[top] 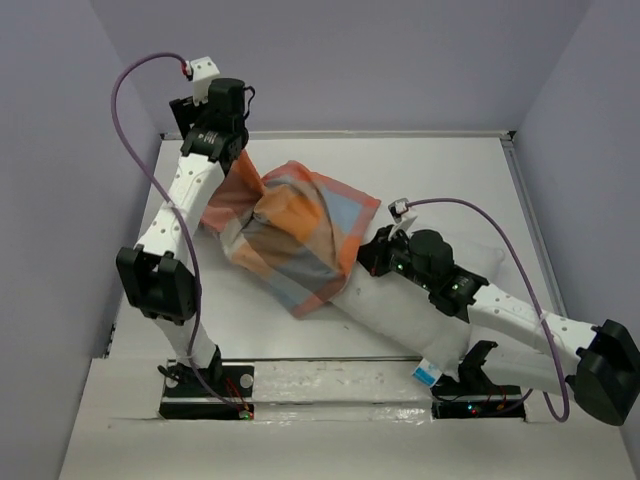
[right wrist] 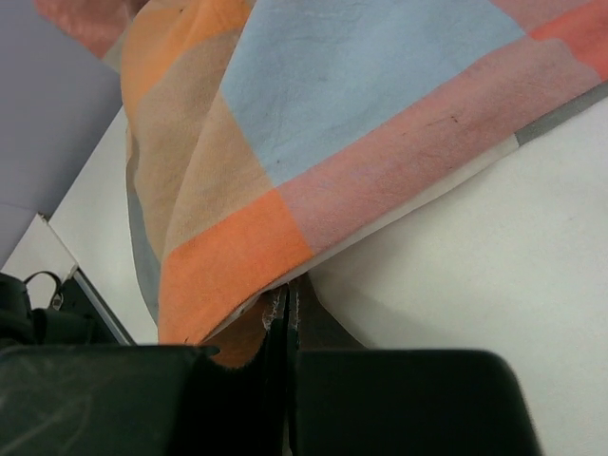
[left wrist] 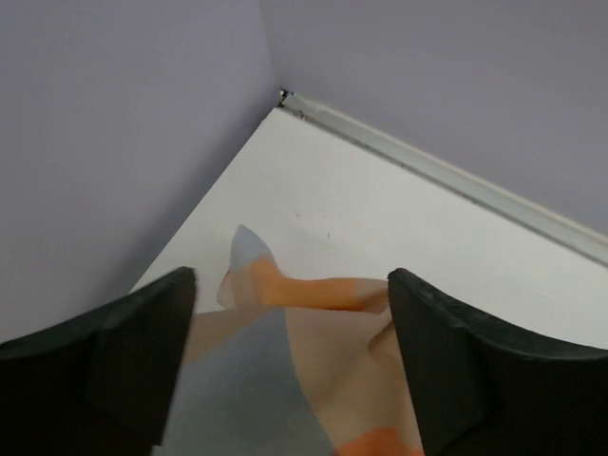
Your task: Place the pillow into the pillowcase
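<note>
The checked pillowcase lies bunched on the middle of the table, pulled over the far-left end of the white pillow, which sticks out toward the near right. My left gripper hangs over the case's far-left corner. In the left wrist view it is open, with the case's fabric lying between and below the fingers. My right gripper is at the case's open edge. In the right wrist view it is shut on the hem of the pillowcase, next to the pillow.
The white table has a raised rim at the back and purple walls close on the left, back and right. A purple cable loops off each arm. The table's far-left corner is just ahead of my left gripper.
</note>
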You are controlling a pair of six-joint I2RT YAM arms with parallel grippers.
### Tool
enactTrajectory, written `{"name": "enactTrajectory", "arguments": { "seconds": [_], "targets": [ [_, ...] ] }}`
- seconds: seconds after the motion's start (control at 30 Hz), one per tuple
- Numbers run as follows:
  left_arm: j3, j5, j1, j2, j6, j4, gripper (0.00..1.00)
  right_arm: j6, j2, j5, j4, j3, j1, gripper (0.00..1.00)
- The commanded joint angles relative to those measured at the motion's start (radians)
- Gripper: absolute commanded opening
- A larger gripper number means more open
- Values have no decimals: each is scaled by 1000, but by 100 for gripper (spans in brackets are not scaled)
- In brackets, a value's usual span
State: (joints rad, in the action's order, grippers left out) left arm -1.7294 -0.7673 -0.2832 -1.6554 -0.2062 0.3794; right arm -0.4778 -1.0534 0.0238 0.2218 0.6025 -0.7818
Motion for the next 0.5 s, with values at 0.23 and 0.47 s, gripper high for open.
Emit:
{"name": "enactTrajectory", "arguments": {
  "seconds": [0.23, 0.47],
  "targets": [
    [88, 160, -383, 175, -67, 52, 92, 65, -7, 117, -179, 109, -42, 0],
    [278, 243, -721, 281, -145, -65, 84, 48, 185, -19, -491, 181, -42, 70]
  ]
}}
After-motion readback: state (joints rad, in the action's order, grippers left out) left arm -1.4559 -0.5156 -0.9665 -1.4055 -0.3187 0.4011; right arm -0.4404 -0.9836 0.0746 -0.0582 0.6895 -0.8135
